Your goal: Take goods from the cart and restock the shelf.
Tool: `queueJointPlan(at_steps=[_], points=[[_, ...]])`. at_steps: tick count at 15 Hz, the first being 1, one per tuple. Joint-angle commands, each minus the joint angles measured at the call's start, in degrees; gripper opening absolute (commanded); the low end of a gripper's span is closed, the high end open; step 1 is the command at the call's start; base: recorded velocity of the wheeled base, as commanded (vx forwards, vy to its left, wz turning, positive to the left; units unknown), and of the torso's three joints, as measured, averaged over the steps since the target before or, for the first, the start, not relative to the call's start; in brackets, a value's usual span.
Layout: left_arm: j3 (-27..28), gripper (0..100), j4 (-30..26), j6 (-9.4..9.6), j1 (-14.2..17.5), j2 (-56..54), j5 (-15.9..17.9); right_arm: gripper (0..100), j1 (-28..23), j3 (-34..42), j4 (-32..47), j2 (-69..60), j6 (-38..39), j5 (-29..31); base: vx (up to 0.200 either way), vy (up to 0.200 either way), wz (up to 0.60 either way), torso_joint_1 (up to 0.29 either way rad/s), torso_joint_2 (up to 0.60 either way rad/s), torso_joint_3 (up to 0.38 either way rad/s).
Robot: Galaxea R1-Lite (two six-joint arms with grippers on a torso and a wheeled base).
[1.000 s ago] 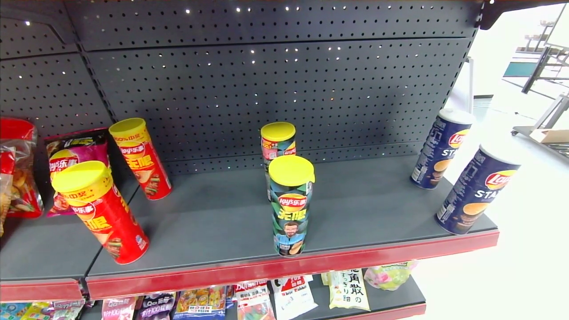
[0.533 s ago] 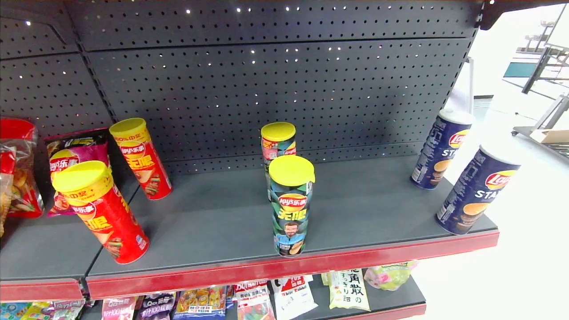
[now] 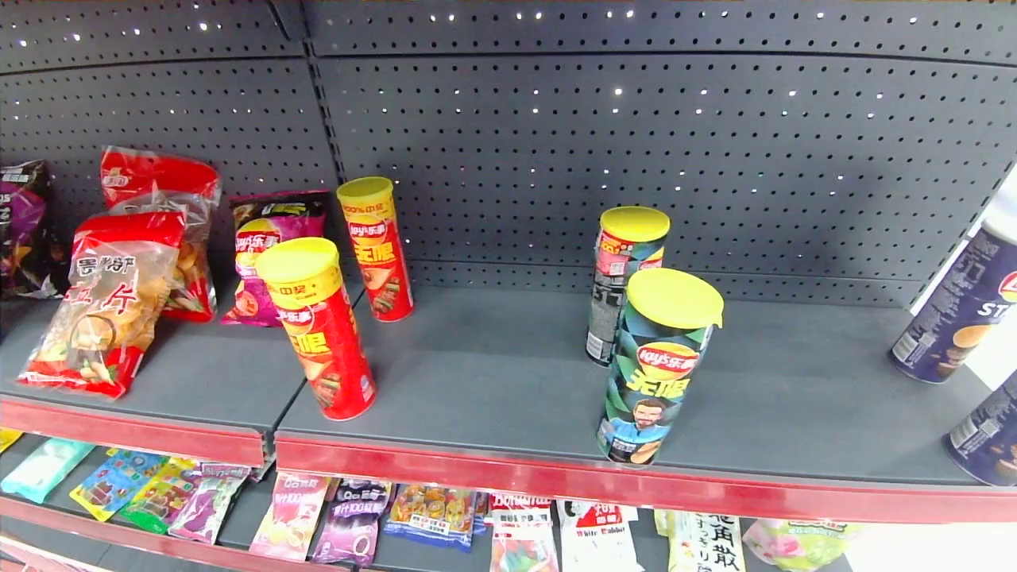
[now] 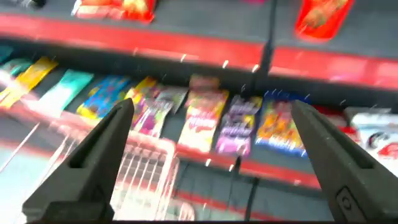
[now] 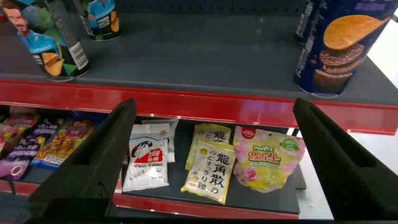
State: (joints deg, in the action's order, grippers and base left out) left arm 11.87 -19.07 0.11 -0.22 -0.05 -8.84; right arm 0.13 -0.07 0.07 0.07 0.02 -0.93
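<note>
Before the shelf [image 3: 477, 373], the left gripper [image 4: 211, 104] and right gripper [image 5: 214, 102] hang empty, fingers apart; a careless reach could topple the front green can [image 3: 655, 365].

The head camera has swung toward the left end of the grey metal shelf [image 3: 493, 373]. The red-and-clear plastic snack bags [image 3: 111, 310] now show in full, and the dark blue cardboard crisp tubes [image 3: 953, 310] are cut by the right edge.

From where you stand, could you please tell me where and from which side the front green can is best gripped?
Probably around its mid-body, from the front. The front green can stands upright at the shelf edge with bare shelf on both sides, while the rear green can sits close behind it.
</note>
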Motion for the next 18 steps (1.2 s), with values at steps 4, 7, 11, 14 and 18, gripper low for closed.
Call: queueJointPlan(at_steps=[4, 7, 11, 14, 18], points=[[-11.9, 100, 19.5, 2.79, 0.0, 0.0, 11.8, 100, 0.0, 0.0, 0.0, 0.0, 0.0, 0.0, 0.0, 0.0, 0.0, 0.0, 0.0, 0.0], [-11.6, 100, 18.7, -0.46, 0.0, 0.0, 9.7, 100, 0.0, 0.0, 0.0, 0.0, 0.0, -0.1, 0.0, 0.0, 0.0, 0.0, 0.0, 0.0], [-11.8, 100, 18.8, -0.29, 0.0, 0.0, 7.0, 100, 0.0, 0.0, 0.0, 0.0, 0.2, -0.1, 0.0, 0.0, 0.0, 0.0, 0.0, 0.0], [-11.9, 100, 18.8, -0.37, 0.0, 0.0, 7.0, 100, 0.0, 0.1, 0.0, 0.0, 0.3, 0.0, 0.0, 0.0, 0.0, 0.0, 0.0, 0.0], [-11.9, 100, 18.8, -0.37, 0.0, 0.0, 7.0, 100, 4.7, -20.1, -3.1, 12.1, 5.0, -2.3, 0.0, 0.0, 0.0, 0.0, 0.0, 0.0]])
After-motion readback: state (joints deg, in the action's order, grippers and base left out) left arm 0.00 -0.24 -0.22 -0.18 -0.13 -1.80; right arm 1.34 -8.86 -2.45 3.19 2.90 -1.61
